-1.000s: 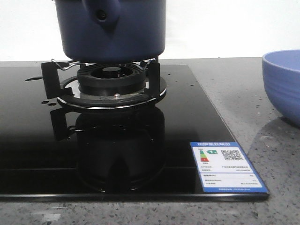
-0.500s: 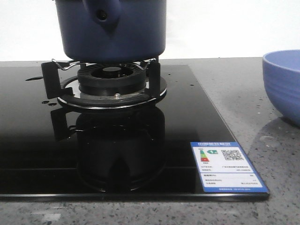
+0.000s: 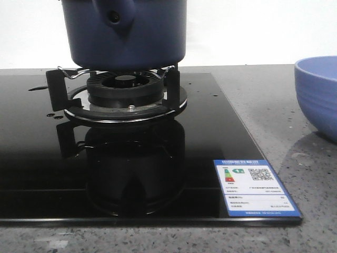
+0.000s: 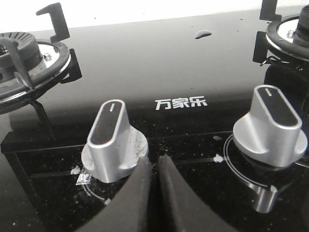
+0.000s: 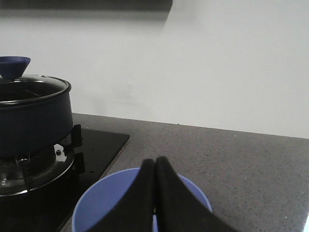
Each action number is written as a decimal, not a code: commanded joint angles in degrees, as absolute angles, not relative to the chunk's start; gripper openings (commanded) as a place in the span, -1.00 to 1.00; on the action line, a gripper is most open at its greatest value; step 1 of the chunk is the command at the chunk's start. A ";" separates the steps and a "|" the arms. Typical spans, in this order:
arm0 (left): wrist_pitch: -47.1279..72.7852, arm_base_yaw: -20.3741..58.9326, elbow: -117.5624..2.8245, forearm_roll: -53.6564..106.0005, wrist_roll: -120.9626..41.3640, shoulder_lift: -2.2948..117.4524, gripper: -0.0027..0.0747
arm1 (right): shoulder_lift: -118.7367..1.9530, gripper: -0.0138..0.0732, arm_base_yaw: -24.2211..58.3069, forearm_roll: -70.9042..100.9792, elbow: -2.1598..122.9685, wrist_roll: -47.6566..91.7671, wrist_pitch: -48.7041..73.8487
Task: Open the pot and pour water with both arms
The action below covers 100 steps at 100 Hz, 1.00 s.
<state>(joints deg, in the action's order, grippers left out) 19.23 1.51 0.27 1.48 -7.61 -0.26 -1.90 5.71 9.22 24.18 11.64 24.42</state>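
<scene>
Front view low, close to stove point(image 3: 158, 174), facing wall. Left wrist hugs knobs point(image 4: 113, 140). Right wrist shares pot point(image 5: 34, 121), bowl point(image 5: 96, 203) with front.

pot point(image 3: 126, 39): smooth satin enamel | cooktop point(image 3: 210, 132): glossy black glass | knobs point(image 4: 113, 142): brushed metal | counter point(image 3: 295, 105): speckled stone

The pot point(image 3: 124, 32) sits on the burner point(image 3: 124, 92), on the stove top point(image 3: 210, 132). The bowl point(image 3: 317, 95) stands to its right on the tabletop point(image 3: 295, 121). A sticker point(image 3: 255, 188) lies on the stove's front right corner.
</scene>
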 commanded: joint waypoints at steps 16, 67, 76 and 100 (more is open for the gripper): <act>17.09 1.36 1.90 2.00 -7.14 -1.86 -0.98 | -2.64 -0.83 5.84 9.61 25.57 12.34 19.44; 17.09 1.36 1.90 2.00 -7.14 -1.86 -0.98 | -2.29 -0.83 5.63 9.24 23.23 12.34 18.34; 17.09 1.36 1.90 2.00 -7.14 -1.86 -0.98 | -2.29 -0.83 5.16 6.90 19.50 8.24 15.85; 17.09 1.36 1.90 2.00 -7.14 -1.86 -0.98 | -2.29 -0.83 -0.20 -3.84 3.26 0.00 5.64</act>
<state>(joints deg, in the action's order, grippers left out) 19.23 1.51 0.17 1.48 -7.61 -0.26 -1.45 1.75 -1.33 6.85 1.37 13.19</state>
